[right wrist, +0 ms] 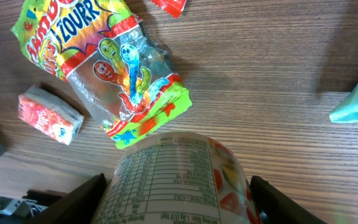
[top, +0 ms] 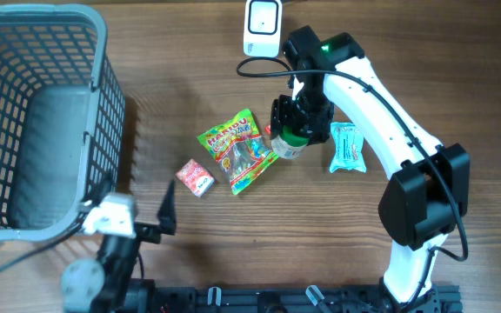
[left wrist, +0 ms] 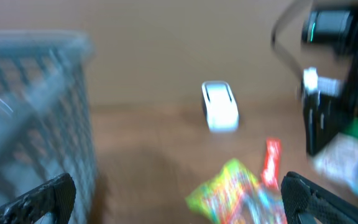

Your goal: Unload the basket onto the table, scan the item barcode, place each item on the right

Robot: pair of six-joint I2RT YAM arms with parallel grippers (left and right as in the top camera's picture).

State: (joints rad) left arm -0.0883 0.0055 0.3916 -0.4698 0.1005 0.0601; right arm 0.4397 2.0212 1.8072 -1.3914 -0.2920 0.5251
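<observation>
My right gripper (top: 297, 120) is shut on a clear bottle (top: 289, 143) with a green cap, next to the candy bag. In the right wrist view the bottle (right wrist: 176, 180) fills the gap between the two dark fingers (right wrist: 82, 196), its label's printed table facing the camera. No barcode shows in any view. The white scanner (top: 262, 26) stands at the table's far edge, blurred in the left wrist view (left wrist: 219, 106). My left gripper (top: 137, 213) is moving, open and empty, at the near left, beside the basket.
A grey mesh basket (top: 103, 87) fills the left side. A green Haribo bag (top: 237, 149), a small red packet (top: 195, 177) and a light blue packet (top: 346, 146) lie on the wooden table. A red wrapper (top: 268, 130) peeks out by the bottle.
</observation>
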